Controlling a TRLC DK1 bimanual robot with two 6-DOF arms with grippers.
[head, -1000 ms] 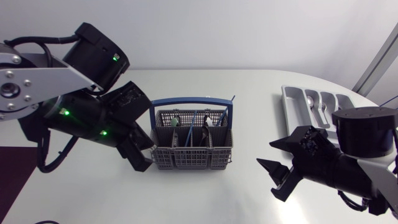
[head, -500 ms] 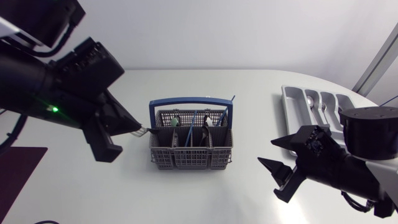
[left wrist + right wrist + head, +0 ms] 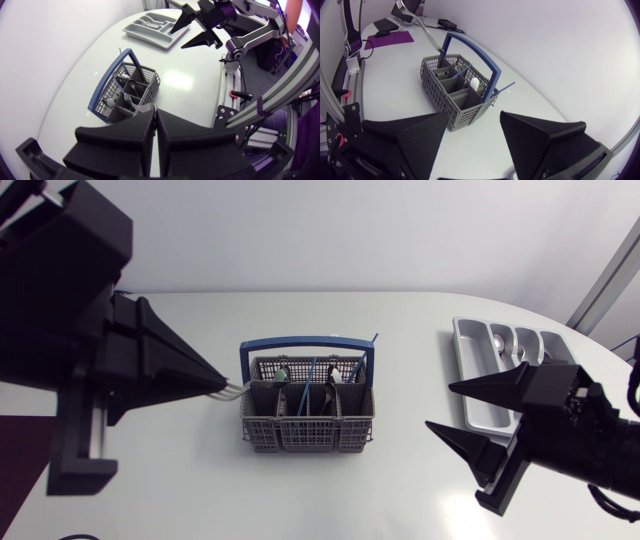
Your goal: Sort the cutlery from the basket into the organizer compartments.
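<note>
l hand (image 3: 218,383) pinching fork (image 3: 233,388) beside basket (image 3: 308,436) | r hand (image 3: 440,407) spread

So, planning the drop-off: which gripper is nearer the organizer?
Right. The right gripper, open, is right beside the organizer; the left gripper, shut on a utensil, is across the table, past the basket.

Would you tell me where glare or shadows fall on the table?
Head view: a bright glare patch on the table below the right gripper, faint shadows under the basket and along the organizer's left side. Left wrist view: a bright glare patch on the table beside the basket. Right wrist view: soft shadow by the basket, no glare.
</note>
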